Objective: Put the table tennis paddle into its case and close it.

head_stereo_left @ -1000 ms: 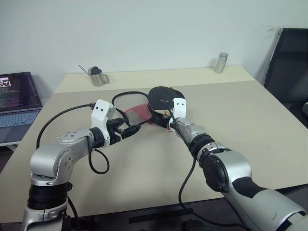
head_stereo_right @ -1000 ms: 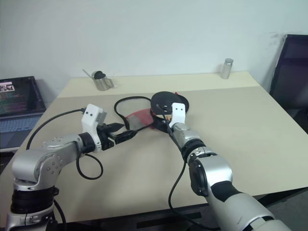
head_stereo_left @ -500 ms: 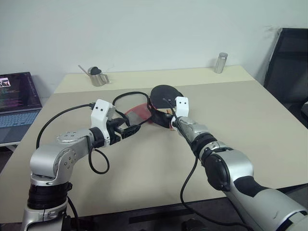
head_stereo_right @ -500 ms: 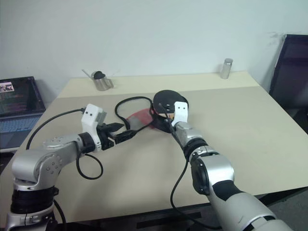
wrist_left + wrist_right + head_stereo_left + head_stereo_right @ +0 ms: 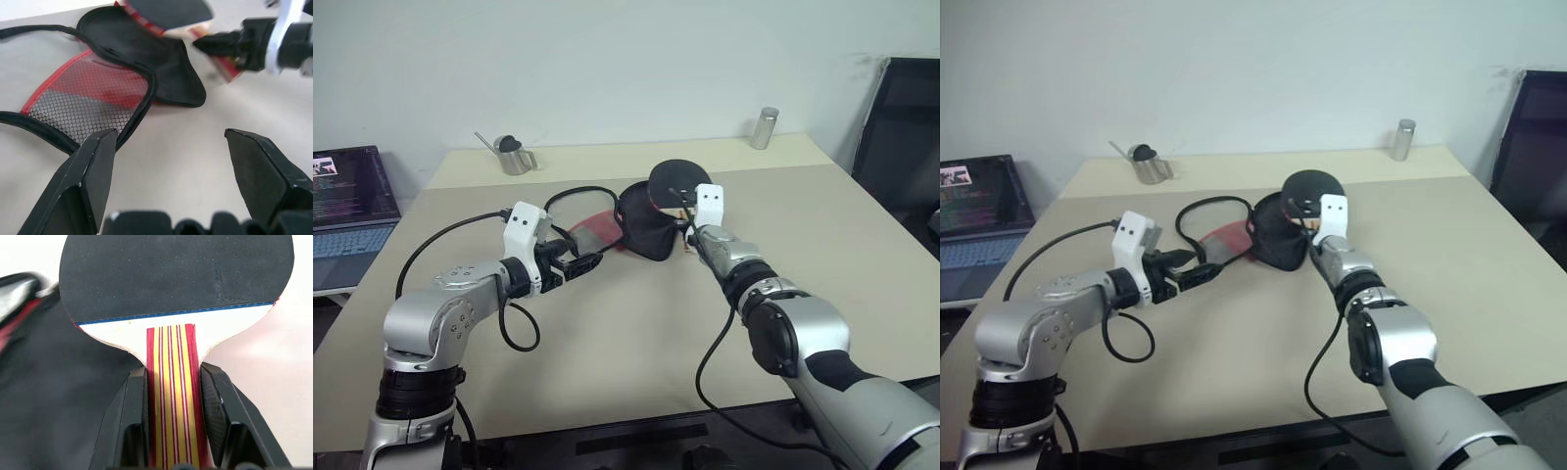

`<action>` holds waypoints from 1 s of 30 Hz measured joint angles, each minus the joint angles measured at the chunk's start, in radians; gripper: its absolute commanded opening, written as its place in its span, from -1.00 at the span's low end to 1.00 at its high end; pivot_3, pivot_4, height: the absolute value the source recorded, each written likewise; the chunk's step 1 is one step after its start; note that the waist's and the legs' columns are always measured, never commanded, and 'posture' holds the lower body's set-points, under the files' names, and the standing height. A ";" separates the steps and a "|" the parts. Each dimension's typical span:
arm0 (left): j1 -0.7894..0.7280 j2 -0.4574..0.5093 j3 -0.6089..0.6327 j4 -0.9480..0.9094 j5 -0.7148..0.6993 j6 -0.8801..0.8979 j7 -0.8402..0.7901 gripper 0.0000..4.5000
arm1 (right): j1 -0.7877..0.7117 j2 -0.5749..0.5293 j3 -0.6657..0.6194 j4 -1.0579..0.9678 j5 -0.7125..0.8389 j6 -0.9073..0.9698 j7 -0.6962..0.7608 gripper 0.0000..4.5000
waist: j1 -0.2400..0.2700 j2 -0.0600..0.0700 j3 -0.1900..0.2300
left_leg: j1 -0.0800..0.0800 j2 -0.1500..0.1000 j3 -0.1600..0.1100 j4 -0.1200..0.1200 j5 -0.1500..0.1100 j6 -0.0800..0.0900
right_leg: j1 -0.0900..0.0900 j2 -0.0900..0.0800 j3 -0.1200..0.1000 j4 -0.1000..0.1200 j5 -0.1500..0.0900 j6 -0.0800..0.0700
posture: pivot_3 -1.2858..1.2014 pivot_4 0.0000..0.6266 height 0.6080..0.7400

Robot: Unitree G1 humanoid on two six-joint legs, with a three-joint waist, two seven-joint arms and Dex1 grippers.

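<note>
Paddle point(image 5: 171, 279) lengthwise along right gripper point(image 5: 171, 416), blade outward.

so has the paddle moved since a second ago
Yes. The right gripper has carried the table tennis paddle a little to the right, over the edge of the case.

Bare table point(image 5: 607, 333) lies open; the case point(image 5: 641, 227) blocks between both hands.

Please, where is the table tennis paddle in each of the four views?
Left eye view: table tennis paddle at centre, beyond the right gripper.
Right eye view: centre.
Left wrist view: top edge.
Right wrist view: upper half, handle between the fingers.
Shared landmark: the case.
</note>
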 measured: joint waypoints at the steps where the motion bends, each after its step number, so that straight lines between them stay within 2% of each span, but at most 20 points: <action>1: -0.001 -0.001 0.000 0.003 0.000 -0.001 0.000 0.70 | 0.000 -0.003 0.000 0.000 0.000 0.000 0.002 -0.52 | -0.003 0.000 0.000 | 0.000 0.000 0.000 0.000 0.000 0.000 | 0.000 0.000 0.000 0.000 0.000 0.000 | 0.03 -0.52 1.00; 10: -0.025 -0.017 -0.012 0.011 0.001 -0.004 -0.001 0.70 | 0.000 0.092 0.024 -0.002 0.000 0.005 0.062 -0.52 | -0.016 0.000 0.000 | 0.002 0.000 0.002 0.001 0.000 0.000 | -0.002 0.000 0.001 0.009 0.000 0.000 | 0.03 -0.52 1.00; 21: -0.007 -0.006 -0.009 0.000 -0.001 -0.001 0.009 0.70 | 0.010 0.123 0.040 -0.002 -0.008 0.004 0.047 -0.52 | -0.003 0.000 0.000 | 0.002 0.000 0.002 0.001 0.001 -0.001 | -0.002 0.000 0.001 0.009 0.000 0.000 | 0.03 -0.52 1.00; 23: -0.003 -0.005 -0.009 -0.001 -0.001 0.001 0.016 0.70 | 0.014 0.123 0.040 -0.002 -0.007 0.005 0.051 -0.19 | -0.003 0.000 0.000 | 0.002 0.000 0.002 0.001 0.001 -0.001 | -0.002 0.000 0.001 0.009 0.000 0.000 | 0.03 -0.52 1.00; 25: -0.002 -0.005 -0.009 -0.003 -0.001 0.002 0.019 0.70 | 0.015 0.123 0.038 -0.002 -0.004 0.008 0.069 0.03 | -0.003 0.000 0.000 | 0.002 0.000 0.002 0.001 0.001 -0.001 | -0.002 0.000 0.001 0.009 0.000 0.000 | 0.03 -0.52 1.00; 30: -0.002 -0.005 -0.008 -0.005 -0.003 0.002 0.020 0.70 | 0.015 0.122 0.036 -0.003 0.000 0.008 0.078 0.85 | -0.004 0.000 0.000 | 0.002 0.000 0.003 0.001 0.001 -0.001 | -0.003 0.000 0.001 0.010 0.000 0.000 | 0.03 -0.52 1.00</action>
